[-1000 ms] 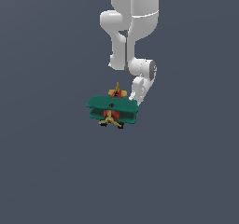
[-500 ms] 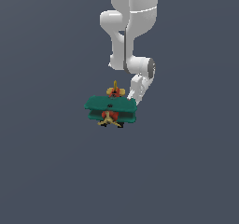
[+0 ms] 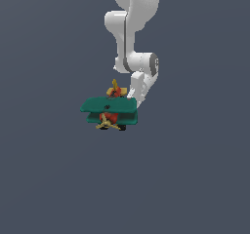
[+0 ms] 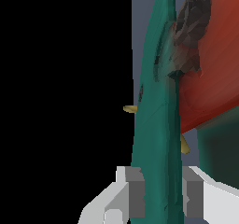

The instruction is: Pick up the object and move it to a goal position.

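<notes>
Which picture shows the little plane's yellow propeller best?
The exterior view: the whole propeller shows at the front of the toy biplane, under its green wings. In the wrist view only two yellow tips poke out either side of a wing seen edge-on, which sits between the gripper jaws.

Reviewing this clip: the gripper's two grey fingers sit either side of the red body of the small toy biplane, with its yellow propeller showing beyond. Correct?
Not quite. In the wrist view the gripper has its grey fingers either side of a teal-green wing, not the red body, of the small toy biplane. The yellow propeller does show beyond.
</notes>
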You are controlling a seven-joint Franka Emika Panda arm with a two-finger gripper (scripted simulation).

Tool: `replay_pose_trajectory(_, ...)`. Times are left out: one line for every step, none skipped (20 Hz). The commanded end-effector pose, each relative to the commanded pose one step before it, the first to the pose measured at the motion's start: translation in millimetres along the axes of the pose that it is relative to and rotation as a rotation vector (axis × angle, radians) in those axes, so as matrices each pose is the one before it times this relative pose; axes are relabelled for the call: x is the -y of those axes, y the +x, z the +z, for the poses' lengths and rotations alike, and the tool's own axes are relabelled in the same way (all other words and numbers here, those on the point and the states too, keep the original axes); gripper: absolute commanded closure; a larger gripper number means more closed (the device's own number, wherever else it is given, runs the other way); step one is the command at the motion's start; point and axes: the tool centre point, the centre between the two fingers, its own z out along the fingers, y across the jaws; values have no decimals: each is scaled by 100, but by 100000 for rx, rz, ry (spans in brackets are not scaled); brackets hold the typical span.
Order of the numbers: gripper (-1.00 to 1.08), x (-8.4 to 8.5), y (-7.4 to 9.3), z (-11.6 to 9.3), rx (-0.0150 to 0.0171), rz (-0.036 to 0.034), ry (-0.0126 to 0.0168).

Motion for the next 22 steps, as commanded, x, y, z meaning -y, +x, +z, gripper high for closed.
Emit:
replay_pose_trajectory(108,1708,621,987,-120,208,502)
replay_pose_trajectory(108,591,281,370,-44,-15,-16)
replay_pose_trajectory(108,601,262,356,0,0,0)
replay_pose_trajectory(108,589,281,372,-44,-18,-12)
replay_pose_trajectory(108,599,263,360,0,0,0)
replay_pose_trajectory(108,600,264,362,0,0,0)
replay_pose_trajectory(108,594,282,377,-43,-23,-3)
replay_pose_trajectory(108,604,267,368,0,0,0)
replay_pose_trajectory(108,607,269,372,0,0,0)
replay_pose_trajectory(108,611,271,377,0,0,0)
replay_pose_trajectory(108,619,285,386,-34,-29,21)
replay_pose_trajectory(108,621,276,386,0,0,0)
replay_pose_trajectory(108,627,279,392,0,0,0)
replay_pose_trajectory(108,648,284,393,-14,-25,39)
replay_pose_trajectory(108,641,285,404,0,0,0)
replay_pose_trajectory(108,649,289,411,0,0,0)
replay_pose_trajectory(108,685,287,403,-3,-28,63)
replay_pose_trajectory(108,667,296,425,0,0,0)
replay_pose_trajectory(108,698,293,421,5,-16,46)
replay_pose_trajectory(108,688,304,442,0,0,0)
replay_pose_trajectory(108,730,297,431,10,-21,65)
replay_pose_trajectory(108,711,312,460,0,0,0)
